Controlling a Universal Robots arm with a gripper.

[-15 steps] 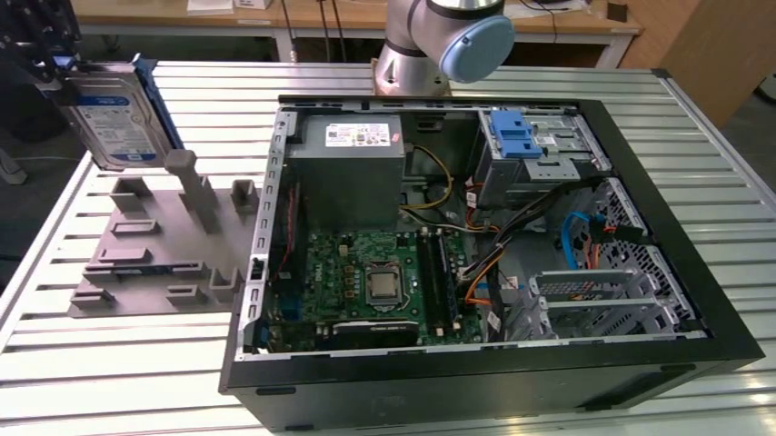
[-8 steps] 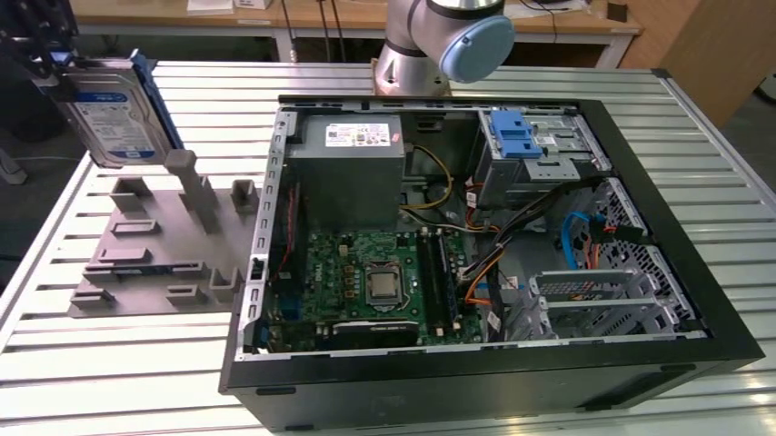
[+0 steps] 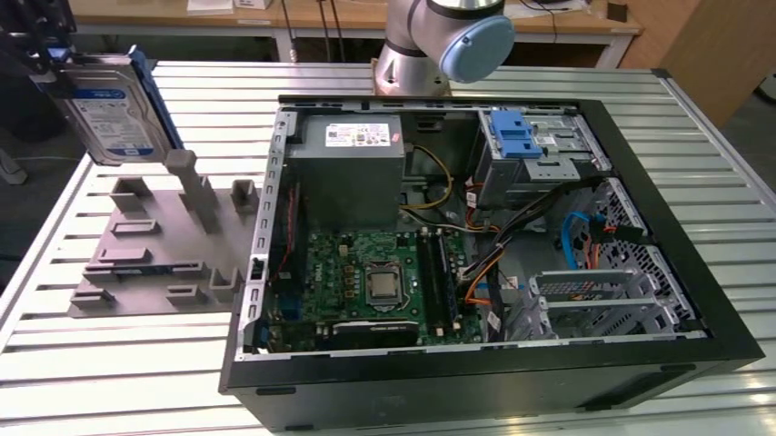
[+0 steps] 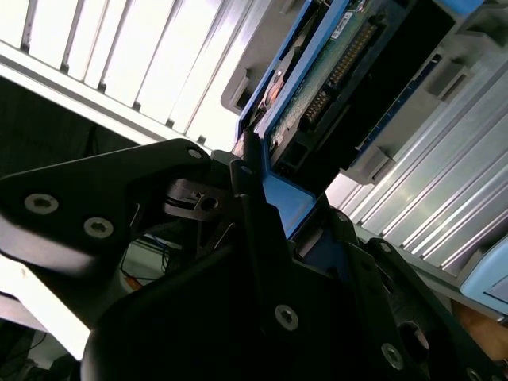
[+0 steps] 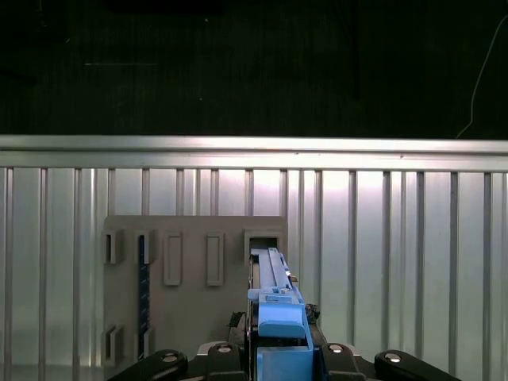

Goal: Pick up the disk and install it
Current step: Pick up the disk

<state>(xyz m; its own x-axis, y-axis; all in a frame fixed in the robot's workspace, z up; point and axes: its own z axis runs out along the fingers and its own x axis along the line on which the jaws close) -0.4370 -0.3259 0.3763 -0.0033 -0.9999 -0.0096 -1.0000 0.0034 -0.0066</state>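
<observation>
Black gripper clamped tight on silver-grey hard-drive disk in blue bracket. It's upright over grey slotted fixture on ribbed metal tabletop, 10 o'clock from open black PC case in the exterior view.

**Open air over the fixture, crowded case**

The disk is clamped in the gripper at the exterior view's far left, lifted off the grey fixture plate. The plate's tall post tops out near the disk's lower edge. The slatted table lies bare near and left of the plate. The open PC case takes the exterior view's right, its left wall beside the plate. Inside, the power supply blocks the far left and the drive cage the far right. Cables cross the middle. The arm base stands beyond the case.
</observation>
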